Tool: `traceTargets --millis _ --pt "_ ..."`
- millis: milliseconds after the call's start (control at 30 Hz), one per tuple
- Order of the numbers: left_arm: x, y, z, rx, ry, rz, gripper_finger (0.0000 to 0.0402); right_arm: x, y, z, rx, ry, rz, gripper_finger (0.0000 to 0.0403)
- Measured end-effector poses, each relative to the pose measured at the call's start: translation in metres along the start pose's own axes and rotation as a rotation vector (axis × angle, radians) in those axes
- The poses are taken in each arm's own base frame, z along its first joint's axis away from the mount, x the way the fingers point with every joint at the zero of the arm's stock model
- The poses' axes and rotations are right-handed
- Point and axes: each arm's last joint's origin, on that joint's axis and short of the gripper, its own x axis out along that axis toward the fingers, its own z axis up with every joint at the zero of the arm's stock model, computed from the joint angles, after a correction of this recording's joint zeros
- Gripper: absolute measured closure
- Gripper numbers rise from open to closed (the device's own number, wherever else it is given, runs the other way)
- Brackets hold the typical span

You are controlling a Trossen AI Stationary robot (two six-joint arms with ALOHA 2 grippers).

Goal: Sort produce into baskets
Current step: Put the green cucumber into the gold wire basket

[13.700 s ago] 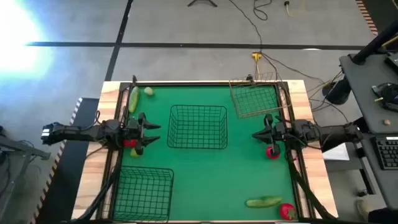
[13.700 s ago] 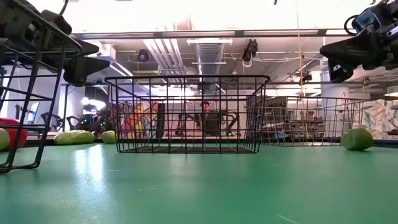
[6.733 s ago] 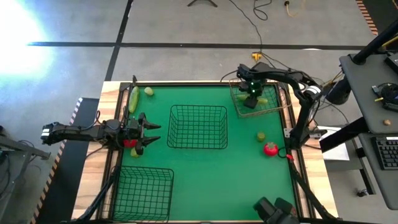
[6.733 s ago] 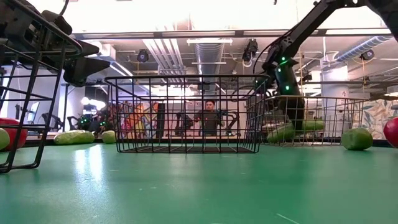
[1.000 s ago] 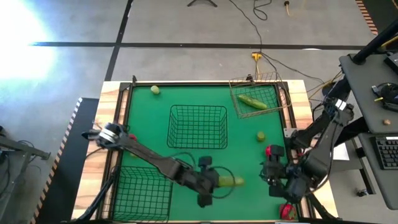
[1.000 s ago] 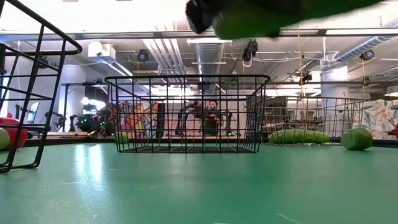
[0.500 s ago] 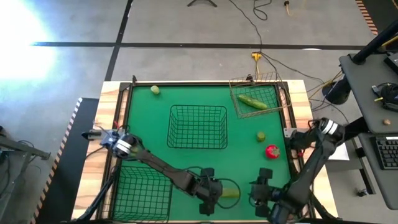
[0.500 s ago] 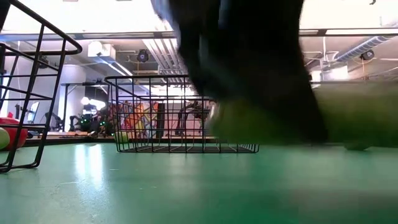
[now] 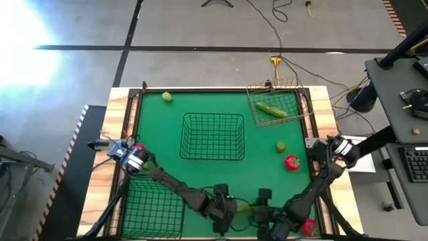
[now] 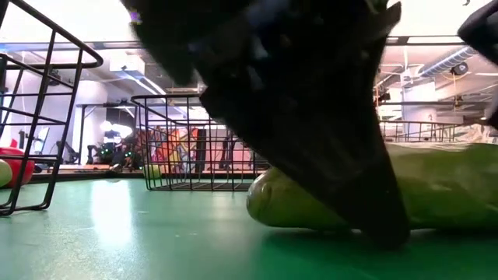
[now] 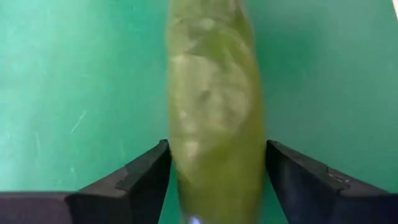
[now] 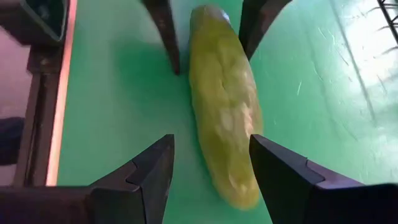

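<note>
Two grippers meet at the near edge of the green bench (image 9: 200, 171), where one cucumber (image 12: 225, 106) lies flat between the left gripper (image 11: 214, 171), whose fingers stand open on both its sides, and the right gripper (image 12: 211, 165), fingers also open around its other end.

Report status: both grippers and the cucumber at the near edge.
Left gripper open, straddling cucumber lying on mat. Right gripper open at its other end, not gripping. Nothing in the way.

no readable text, no labels, no brands, no numbers anywhere
</note>
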Motion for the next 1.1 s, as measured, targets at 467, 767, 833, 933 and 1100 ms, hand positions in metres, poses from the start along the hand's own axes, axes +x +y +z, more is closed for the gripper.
traceTargets --millis 467,767,833,933,1100 --pt "-0.009 -0.013 -0.010 0.042 -0.009 0.088 0.0155 0.050 -0.016 0.022 -0.062 0.029 0.063 0.0202" --pt "-0.010 -0.012 -0.011 0.048 0.001 0.117 0.0154 0.063 -0.018 0.021 -0.106 0.080 0.101 0.0185" --pt "-0.011 -0.011 -0.011 0.051 0.004 0.123 0.0154 0.065 -0.018 0.018 -0.100 0.099 0.117 0.0168" --pt "-0.011 -0.010 -0.012 0.063 0.008 0.138 0.0155 0.067 -0.020 0.020 -0.076 0.101 0.114 0.0139" --pt "-0.012 -0.006 -0.011 0.083 0.020 0.162 0.0154 0.068 -0.023 0.022 -0.091 0.099 0.108 0.0115"
